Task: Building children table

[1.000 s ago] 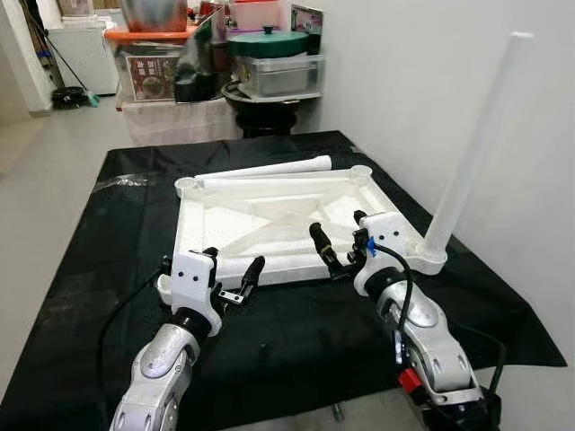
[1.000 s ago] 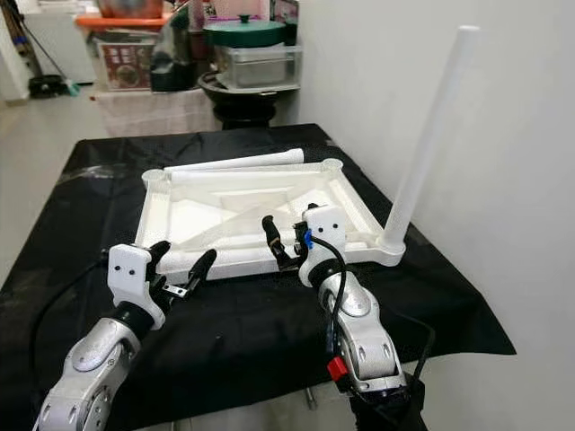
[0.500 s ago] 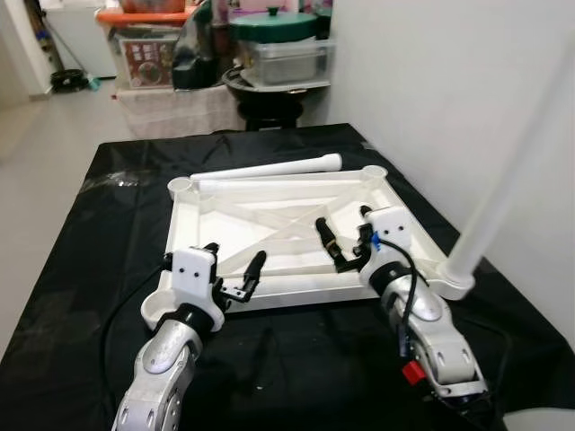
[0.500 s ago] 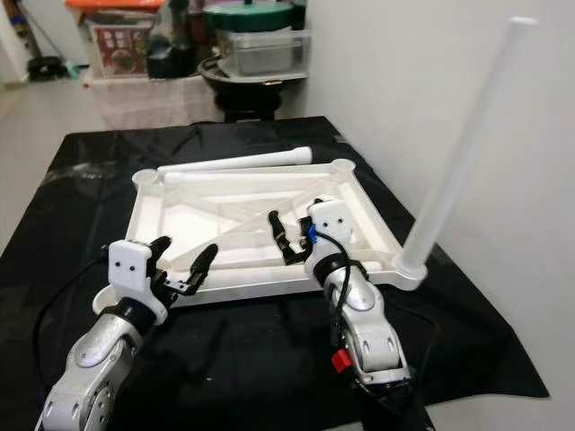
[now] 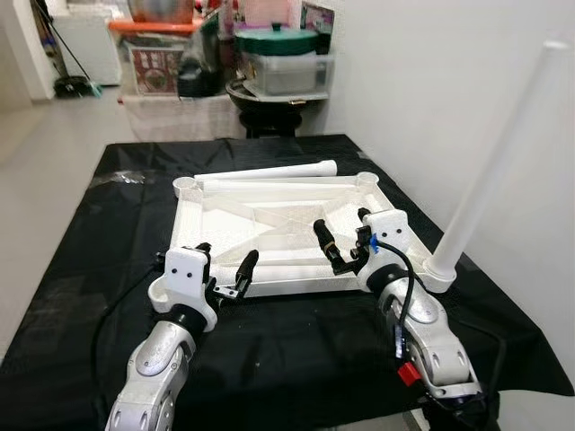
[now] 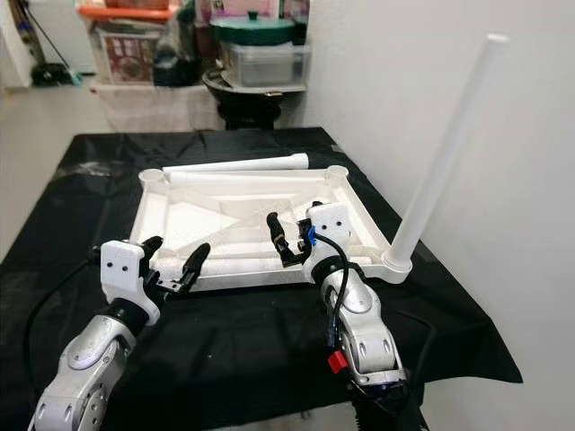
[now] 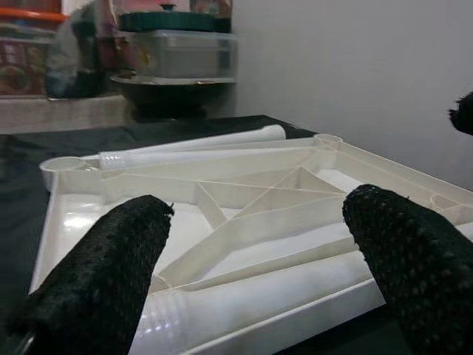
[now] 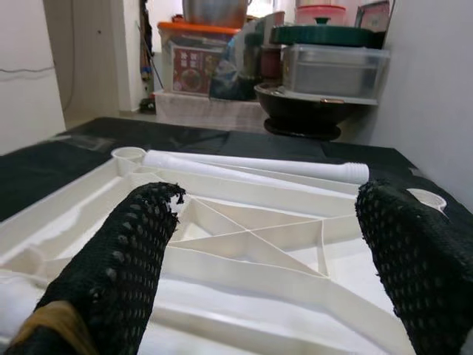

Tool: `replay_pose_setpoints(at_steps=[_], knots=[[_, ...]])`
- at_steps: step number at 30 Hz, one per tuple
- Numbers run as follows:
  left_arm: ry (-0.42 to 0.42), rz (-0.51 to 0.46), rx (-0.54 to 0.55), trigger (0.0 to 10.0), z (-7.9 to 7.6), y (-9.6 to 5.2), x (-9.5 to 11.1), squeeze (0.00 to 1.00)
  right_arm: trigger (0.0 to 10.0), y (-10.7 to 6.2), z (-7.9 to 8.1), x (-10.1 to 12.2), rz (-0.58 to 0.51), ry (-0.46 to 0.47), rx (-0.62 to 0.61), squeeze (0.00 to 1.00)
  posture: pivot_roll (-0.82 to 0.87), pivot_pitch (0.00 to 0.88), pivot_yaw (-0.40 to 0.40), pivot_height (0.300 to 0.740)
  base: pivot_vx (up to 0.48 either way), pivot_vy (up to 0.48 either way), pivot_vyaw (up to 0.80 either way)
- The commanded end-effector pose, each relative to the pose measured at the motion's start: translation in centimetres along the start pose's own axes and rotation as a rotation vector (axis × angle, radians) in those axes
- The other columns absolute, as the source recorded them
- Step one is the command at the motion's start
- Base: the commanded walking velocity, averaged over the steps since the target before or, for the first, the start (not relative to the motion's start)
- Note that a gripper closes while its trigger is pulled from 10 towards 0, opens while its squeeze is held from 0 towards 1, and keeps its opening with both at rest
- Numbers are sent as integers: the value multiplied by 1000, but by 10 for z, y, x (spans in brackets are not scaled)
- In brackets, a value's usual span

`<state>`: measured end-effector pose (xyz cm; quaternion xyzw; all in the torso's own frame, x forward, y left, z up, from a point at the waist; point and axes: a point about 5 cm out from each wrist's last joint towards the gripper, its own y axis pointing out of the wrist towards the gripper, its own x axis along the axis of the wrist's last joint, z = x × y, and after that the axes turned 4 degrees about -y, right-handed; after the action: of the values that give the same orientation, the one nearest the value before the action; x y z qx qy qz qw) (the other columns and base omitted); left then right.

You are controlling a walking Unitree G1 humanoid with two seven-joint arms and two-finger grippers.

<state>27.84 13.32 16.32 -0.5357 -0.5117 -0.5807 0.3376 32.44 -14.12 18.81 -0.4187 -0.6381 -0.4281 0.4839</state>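
The whole scene has been shifted a little since half a second ago as the head was raised: more of the standing leg and the far clutter is taken in now, while the parts themselves are left where they were. The left gripper (image 5: 223, 272) is held with its fingers spread wide and nothing between them, poised just before the near edge of the tabletop (image 5: 269, 220). The right gripper (image 5: 341, 241) is likewise spread wide and empty, hung over the near right part of that upturned white tabletop, close to its ribs. One white leg (image 5: 497, 154) is seen upright in the near right corner socket; another leg (image 5: 269, 171) is laid flat along the far rim. A third leg (image 7: 259, 290) is seen lying inside the near edge. All of it is rested on a black cloth (image 5: 90, 233) covering the work surface. Beyond, a green lid (image 5: 275, 39), a clear bin (image 5: 286, 72) and stacked boxes (image 5: 154, 67) are crowded against a plain white wall (image 5: 422, 81); pale floor (image 5: 45, 153) is seen to the left.
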Motion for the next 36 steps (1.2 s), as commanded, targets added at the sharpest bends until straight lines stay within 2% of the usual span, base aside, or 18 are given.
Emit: replay_pose_setpoints(at_steps=[1, 15, 25, 36], knots=[[-19, -4, 6, 10000, 0, -1, -2, 0, 10000, 1, 0, 0, -8, -4, 2, 0, 62, 0, -41, 740, 274, 0, 0], [-29, -9, -9, 10000, -2, -1, -1, 0, 10000, 1, 1, 3, -23, -3, 6, 0, 62, 0, -41, 740, 289, 0, 0], [6, 4, 4, 10000, -1, -3, -2, 0, 10000, 1, 0, 8, -58, 10, -6, 0, 66, 0, -41, 740, 0, 0, 0], [0, -15, -1, 10000, -3, -5, -1, 0, 10000, 1, 1, 7, -57, 3, -3, 0, 62, 0, -41, 740, 0, 0, 0]])
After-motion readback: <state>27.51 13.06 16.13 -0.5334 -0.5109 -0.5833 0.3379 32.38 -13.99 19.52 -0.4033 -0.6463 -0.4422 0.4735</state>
